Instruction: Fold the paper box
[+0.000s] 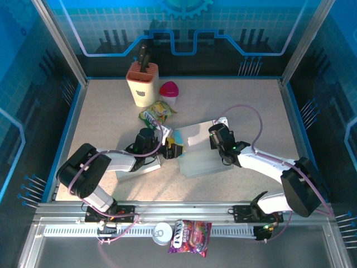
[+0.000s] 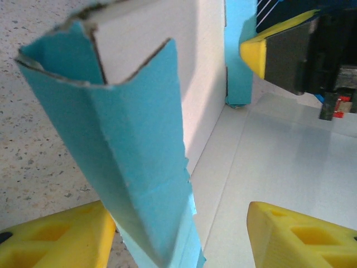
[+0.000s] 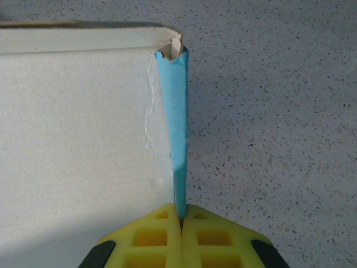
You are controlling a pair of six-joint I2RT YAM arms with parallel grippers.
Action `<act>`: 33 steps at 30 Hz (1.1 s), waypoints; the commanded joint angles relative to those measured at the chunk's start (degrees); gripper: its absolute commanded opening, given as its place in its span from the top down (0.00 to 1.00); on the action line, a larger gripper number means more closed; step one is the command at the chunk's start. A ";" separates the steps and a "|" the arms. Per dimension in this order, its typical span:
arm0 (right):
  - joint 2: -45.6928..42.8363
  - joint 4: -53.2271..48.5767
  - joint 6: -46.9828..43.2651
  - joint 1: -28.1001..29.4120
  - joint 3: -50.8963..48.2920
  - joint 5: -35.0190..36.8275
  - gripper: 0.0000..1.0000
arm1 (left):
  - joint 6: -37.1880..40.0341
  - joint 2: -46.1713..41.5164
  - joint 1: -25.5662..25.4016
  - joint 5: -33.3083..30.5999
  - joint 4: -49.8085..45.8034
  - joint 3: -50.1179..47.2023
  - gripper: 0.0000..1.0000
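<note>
We see the paper box (image 1: 198,148) lying in the middle of the table (image 1: 111,111), partly folded. Our right gripper (image 3: 179,219) is pinched tight on a thin blue wall (image 3: 174,123) of the box. Our left gripper (image 2: 178,223) is spread wide and holds nothing, with a folded blue flap (image 2: 139,167) standing between its yellow fingers (image 2: 290,240).

Speckled table (image 1: 251,106) bears paper box (image 1: 198,137), knife block (image 1: 142,84), cup (image 1: 169,90), snack bag (image 1: 156,113).

High rear overview, two close wrist views, paper box (image 1: 198,139) shared
</note>
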 commanded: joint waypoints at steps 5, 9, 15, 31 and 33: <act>0.38 -0.66 -0.14 -0.99 1.49 -0.54 1.00 | 2.11 -2.39 2.11 1.13 -1.32 -1.45 0.39; 0.28 -0.68 -0.24 -0.97 1.61 -0.99 1.00 | 3.06 -1.03 2.29 -0.88 -3.59 0.08 0.47; 0.41 -0.42 -0.01 -0.91 1.53 -1.25 1.00 | 3.60 0.80 1.79 -4.83 -7.26 3.30 0.56; 0.60 -0.17 -0.05 0.16 1.71 -1.21 1.00 | 3.76 5.21 0.39 -9.48 -7.51 6.09 0.76; 0.67 -0.07 -0.14 0.44 1.71 -0.98 1.00 | 3.73 5.51 -0.15 -9.89 -7.58 6.64 0.78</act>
